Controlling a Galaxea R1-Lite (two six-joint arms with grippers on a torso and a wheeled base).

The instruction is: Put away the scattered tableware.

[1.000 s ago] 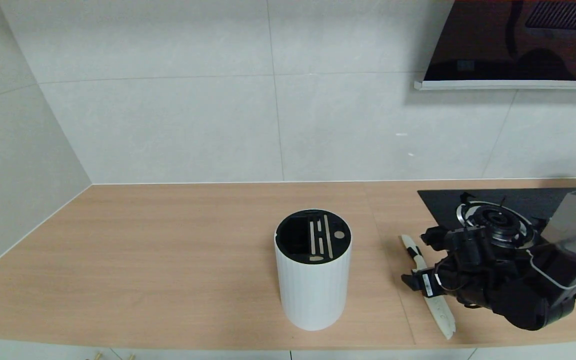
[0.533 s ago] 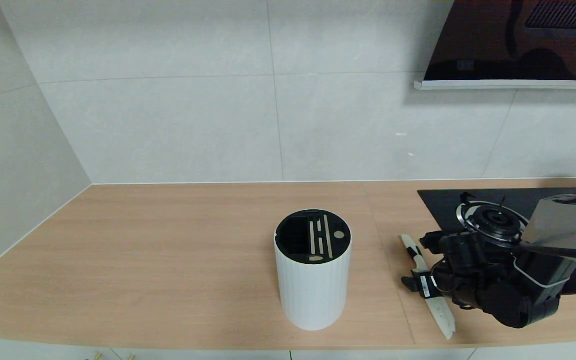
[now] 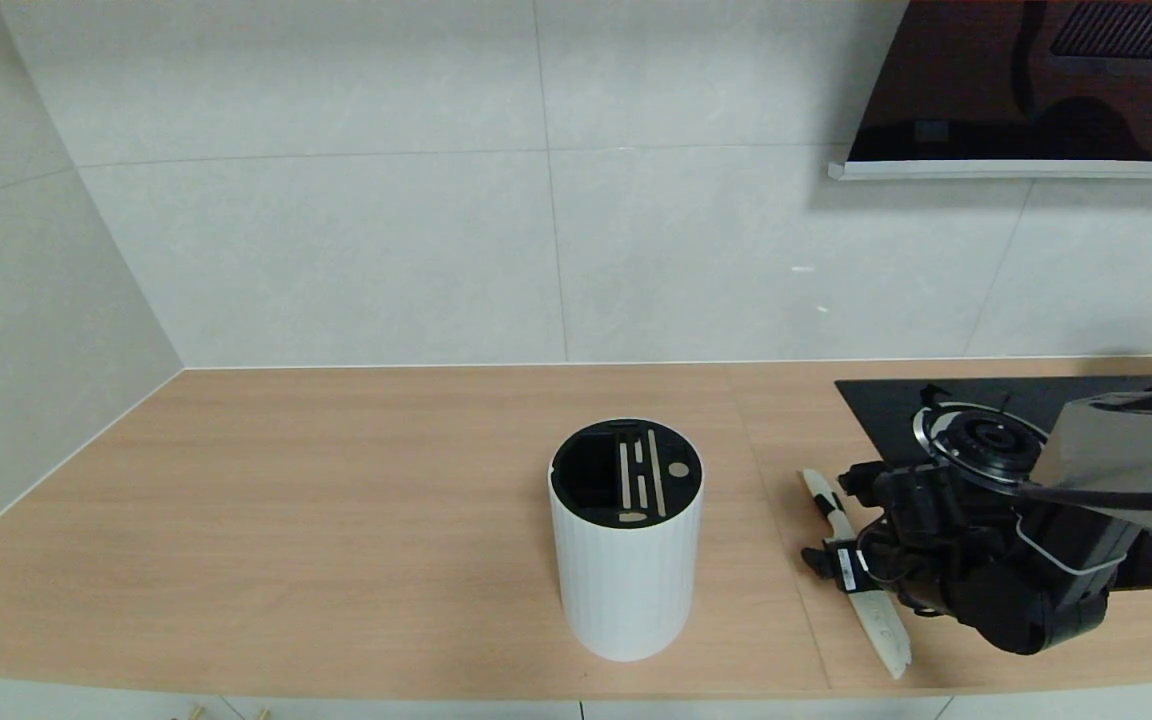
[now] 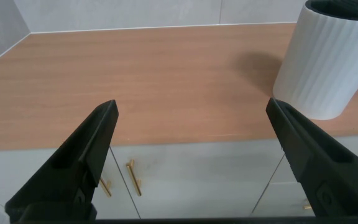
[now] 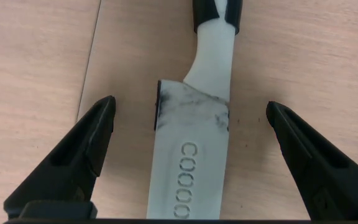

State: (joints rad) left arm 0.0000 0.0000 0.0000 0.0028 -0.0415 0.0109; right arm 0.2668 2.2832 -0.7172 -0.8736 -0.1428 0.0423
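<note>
A white knife (image 3: 881,625) with a black-and-white handle lies flat on the wooden counter, right of a white ribbed knife holder (image 3: 626,540) that has a black slotted top. My right gripper (image 3: 841,525) hovers open over the knife near where blade meets handle. In the right wrist view one finger of the right gripper (image 5: 189,106) stands on each side of the blade (image 5: 194,155), with clear gaps. My left gripper (image 4: 191,109) is open with nothing in it, low in front of the counter edge, with the holder (image 4: 328,59) off to its side.
A black cooktop (image 3: 886,410) with a gas burner (image 3: 981,440) lies just behind the right arm, and a range hood (image 3: 1036,90) hangs above it. Tiled walls close the back and left. Cabinet fronts with gold handles (image 4: 132,177) sit below the counter (image 4: 135,81).
The right arm's wrist has shifted slightly left and back, while its fingers stay on either side of the knife. Knife and holder have not moved.
</note>
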